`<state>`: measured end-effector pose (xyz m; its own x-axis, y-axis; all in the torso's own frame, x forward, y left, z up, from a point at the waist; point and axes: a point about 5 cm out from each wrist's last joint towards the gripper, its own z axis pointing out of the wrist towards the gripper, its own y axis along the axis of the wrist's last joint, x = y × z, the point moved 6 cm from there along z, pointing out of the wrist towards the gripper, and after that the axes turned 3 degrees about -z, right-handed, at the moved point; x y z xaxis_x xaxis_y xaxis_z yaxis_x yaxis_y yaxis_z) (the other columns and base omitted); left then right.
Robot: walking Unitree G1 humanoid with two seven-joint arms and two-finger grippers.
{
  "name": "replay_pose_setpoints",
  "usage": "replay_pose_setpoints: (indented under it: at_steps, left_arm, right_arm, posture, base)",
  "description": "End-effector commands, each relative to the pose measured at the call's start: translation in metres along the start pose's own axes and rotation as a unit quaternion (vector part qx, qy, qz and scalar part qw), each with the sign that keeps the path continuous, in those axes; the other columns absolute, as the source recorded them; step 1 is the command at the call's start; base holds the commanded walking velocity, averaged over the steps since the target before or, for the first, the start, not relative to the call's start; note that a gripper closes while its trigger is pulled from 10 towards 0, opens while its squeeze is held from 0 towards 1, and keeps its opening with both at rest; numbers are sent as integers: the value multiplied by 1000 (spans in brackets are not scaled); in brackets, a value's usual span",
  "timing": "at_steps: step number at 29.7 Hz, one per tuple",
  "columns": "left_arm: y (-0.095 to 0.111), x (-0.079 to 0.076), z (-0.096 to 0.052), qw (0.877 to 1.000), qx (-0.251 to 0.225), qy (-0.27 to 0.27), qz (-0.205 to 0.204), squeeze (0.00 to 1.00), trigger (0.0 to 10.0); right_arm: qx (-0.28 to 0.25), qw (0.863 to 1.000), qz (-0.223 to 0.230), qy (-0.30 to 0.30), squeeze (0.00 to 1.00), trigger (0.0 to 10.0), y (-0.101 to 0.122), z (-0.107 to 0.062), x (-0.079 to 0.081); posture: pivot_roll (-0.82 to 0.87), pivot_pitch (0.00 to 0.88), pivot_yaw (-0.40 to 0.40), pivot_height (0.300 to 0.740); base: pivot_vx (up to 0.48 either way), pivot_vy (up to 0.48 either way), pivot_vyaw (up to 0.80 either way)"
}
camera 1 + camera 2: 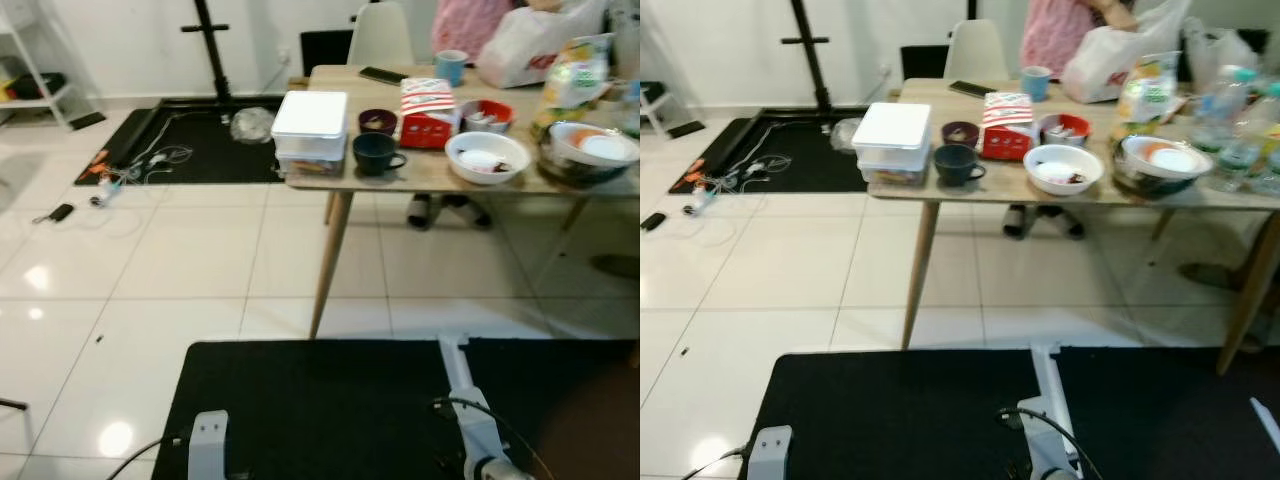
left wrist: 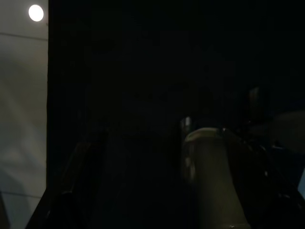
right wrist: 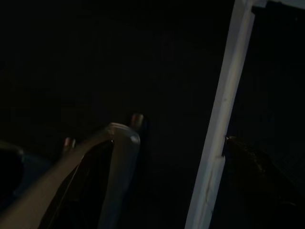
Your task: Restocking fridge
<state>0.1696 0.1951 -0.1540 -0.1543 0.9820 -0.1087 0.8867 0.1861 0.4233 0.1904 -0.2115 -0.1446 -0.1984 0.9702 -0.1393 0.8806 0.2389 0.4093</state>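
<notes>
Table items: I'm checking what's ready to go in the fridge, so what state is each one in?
White container: lid on, stacked on a clear box.
Dark mug: upright, contents not visible.
White bowl: uncovered, some food inside.
Red carton: closed, upright.
Blue cup: upright.
Metal bowl: uncovered, holds a white dish.

White lidded container (image 1: 310, 130) on table (image 1: 430, 175) corner
</notes>
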Motion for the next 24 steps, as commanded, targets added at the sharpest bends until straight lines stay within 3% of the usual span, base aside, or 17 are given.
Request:
replay_pose_setpoints:
  at_steps: [1,8,15,20,24]
  left_arm:
    - [0,0,0,1000,0,0,5,0,10000]
    - [-1,0,0,1000,1,-2,10,0,10000]
    - [-1,1,0,1000,2,-2,14,0,10000]
    - [-1,1,0,1000,2,1,18,0,10000]
    - [-3,1,0,1000,5,3,19,0,10000]
  right_arm:
    - [-4,1000,-3,1,0,10000,4,0,1]
    - [-2,1000,-2,1,0,10000,1,0,2]
    - [-2,1000,0,0,0,10000,-1,0,1]
    - [-4,1000,-1,-2,0,10000,0,0,0]
    - [-5,1000,-3,-2,0,10000,0,0,-1]
  posture:
    - [7,0,54,740]
    - [8,0,56,740]
    - [6,0,53,740]
    - [5,0,52,740]
    - [4,0,52,740]
  base:
    - [334,0,0]
    - [336,0,0]
    - [339,0,-756]
    - [323,0,0]
    - [0,0,0]
